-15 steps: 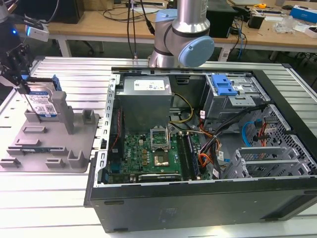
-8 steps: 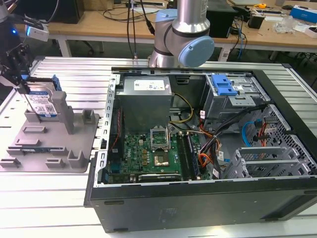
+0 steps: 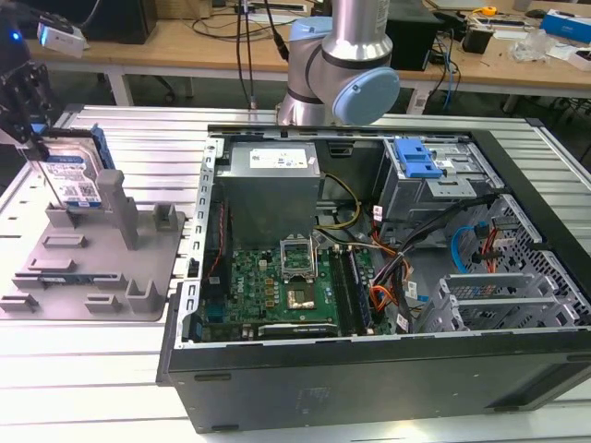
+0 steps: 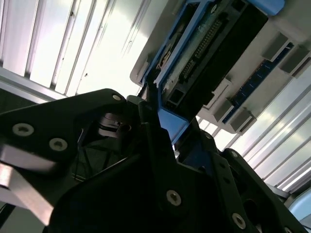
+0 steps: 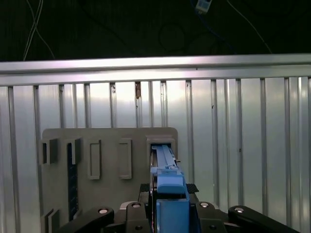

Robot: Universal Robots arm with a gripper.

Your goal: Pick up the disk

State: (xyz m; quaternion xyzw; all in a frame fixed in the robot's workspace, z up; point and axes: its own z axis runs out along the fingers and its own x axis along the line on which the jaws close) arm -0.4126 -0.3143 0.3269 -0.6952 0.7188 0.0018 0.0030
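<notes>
You have the gripper down on the disk, near the corner of the desk at the exterior view's far left. The disk stands on edge in the grey holder, its labelled face turned toward the exterior camera and a blue side rail showing down its right side edge. Your jaws are narrowed onto the disk's upper end: in the second wrist view a black finger lies against the blue rail, and in the first wrist view the blue edge of the disk runs out from between the jaws. The lower edge of the disk sits at the holder's slot; you cannot tell whether it has left that slot. A grey post of the holder rises just beside the disk. The open computer case lies on the desk beside the holder, toward the exterior view's right, with its blue-latched drive cage at its far side. The arm's base stands at the far edge of the desk, behind the case.
</notes>
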